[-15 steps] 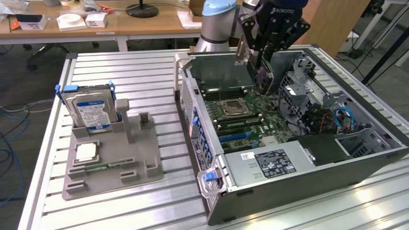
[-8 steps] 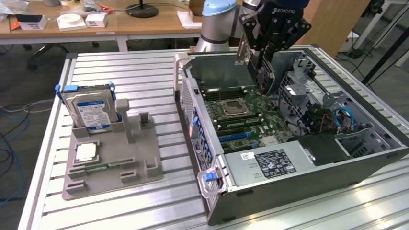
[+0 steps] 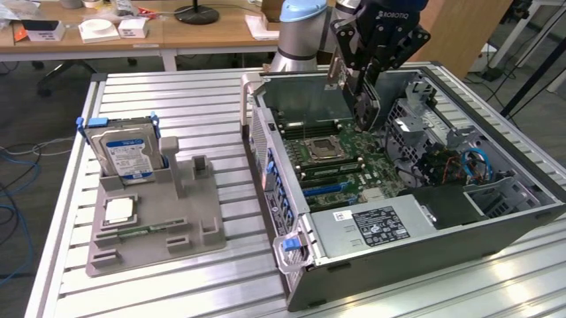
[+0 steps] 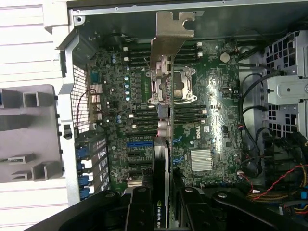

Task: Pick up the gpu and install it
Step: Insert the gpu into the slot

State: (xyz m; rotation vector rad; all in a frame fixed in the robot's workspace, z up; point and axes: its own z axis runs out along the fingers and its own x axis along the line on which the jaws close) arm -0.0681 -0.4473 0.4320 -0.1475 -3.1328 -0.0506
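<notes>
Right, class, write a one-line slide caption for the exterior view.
Gripper holds the gpu over the motherboard in the open computer case; a hard drive stands nearby.

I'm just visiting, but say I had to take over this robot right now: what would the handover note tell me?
End effector: shut on the gpu, holding it by one end.
Gpu: in the air over the motherboard, inside the open computer case; it appears clear of the board.
Done: the gpu is picked up and brought over the case.
Left: the gpu is not yet seated in a slot.
</notes>
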